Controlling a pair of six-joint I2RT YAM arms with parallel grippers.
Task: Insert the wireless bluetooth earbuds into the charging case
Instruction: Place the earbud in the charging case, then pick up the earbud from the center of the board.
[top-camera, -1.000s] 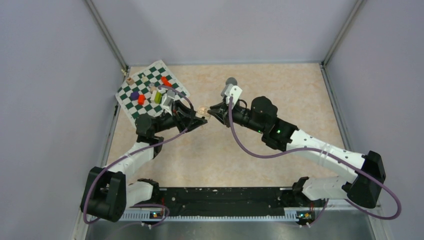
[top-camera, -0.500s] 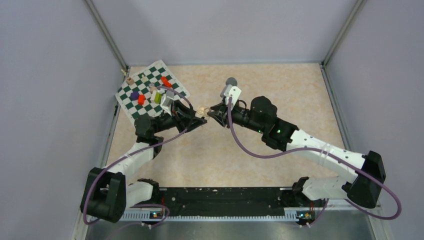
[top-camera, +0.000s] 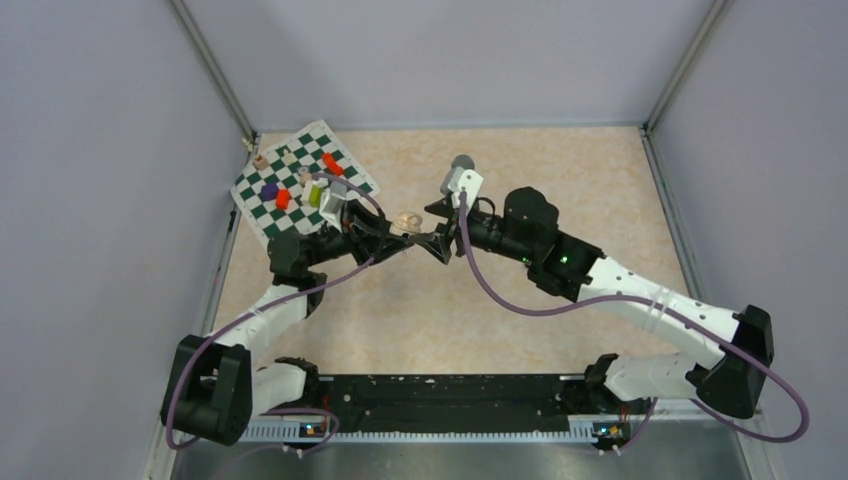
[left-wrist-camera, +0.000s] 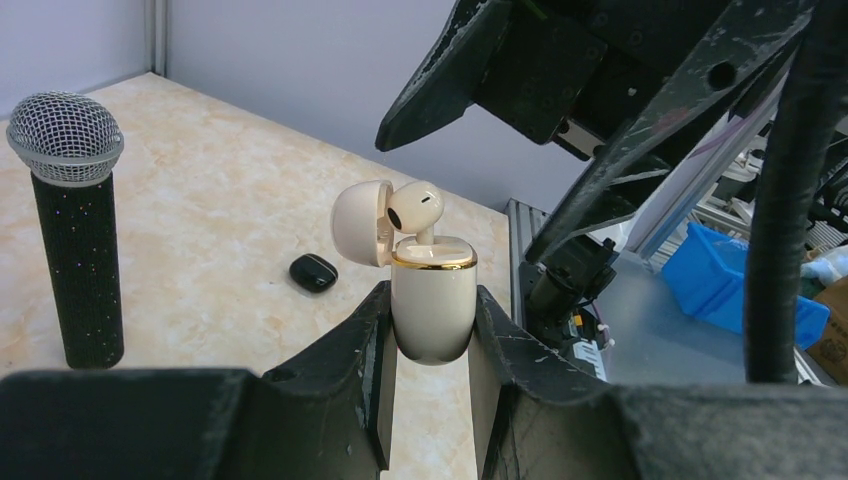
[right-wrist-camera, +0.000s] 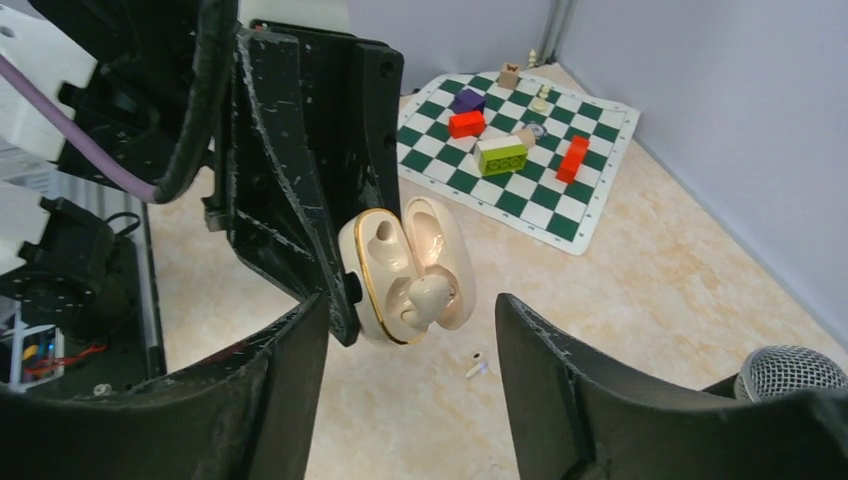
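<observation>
Beige table (top-camera: 430, 310), chess mat (top-camera: 265, 212), microphone (left-wrist-camera: 70, 230), whitish earbud (right-wrist-camera: 477, 366)

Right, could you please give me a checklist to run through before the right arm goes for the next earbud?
1. The case is clamped in the left jaws: ok.
2. The lid is open: ok.
3. The first earbud is fully seated: cannot tell; its head stands above the rim.
4. The right jaws are open and off that earbud: ok.
5. The second slot is empty: ok.
6. The loose earbud lies in the open on the table: ok.
</observation>
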